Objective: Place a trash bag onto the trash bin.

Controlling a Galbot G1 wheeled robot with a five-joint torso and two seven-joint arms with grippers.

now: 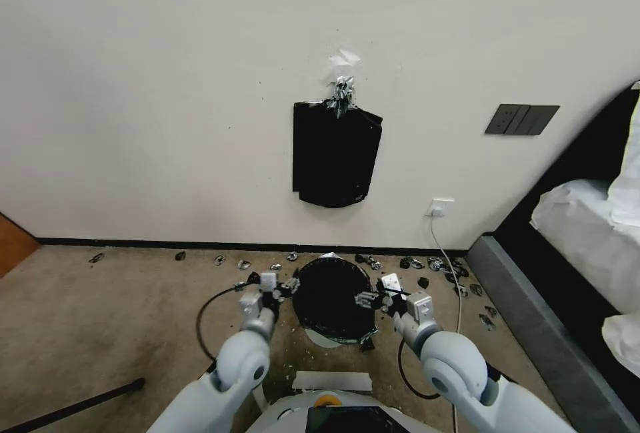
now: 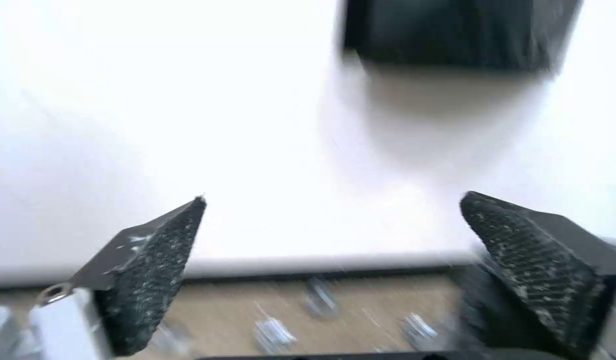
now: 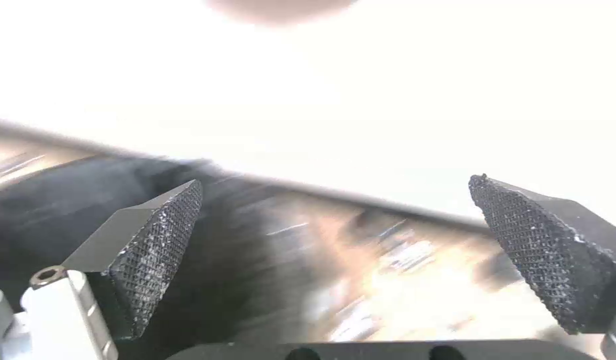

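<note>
The trash bin (image 1: 332, 339) stands on the carpet floor (image 1: 120, 313) just in front of the wall (image 1: 167, 86), its mouth covered by the trash bag (image 1: 333, 298), whose glossy black plastic lines the opening while a sliver of the bin's pale side shows below at 6 o'clock. The left gripper (image 1: 288, 286) sits at the bag's 9 o'clock edge, just beside the rim, and in the left wrist view its gripper (image 2: 331, 235) has both textured fingers (image 2: 155, 265) spread wide with nothing between them. The right gripper (image 1: 371, 297) sits at the 3 o'clock edge, also released; its wrist view shows the gripper (image 3: 335, 225) with the fingers (image 3: 548, 240) well apart over blurred black plastic (image 3: 75, 210). Above the bin, at 12 o'clock, a flat black bundle of bags (image 1: 335, 155) hangs on the wall. Small black scraps (image 1: 427, 263) lie scattered along the baseboard (image 1: 167, 244).
</note>
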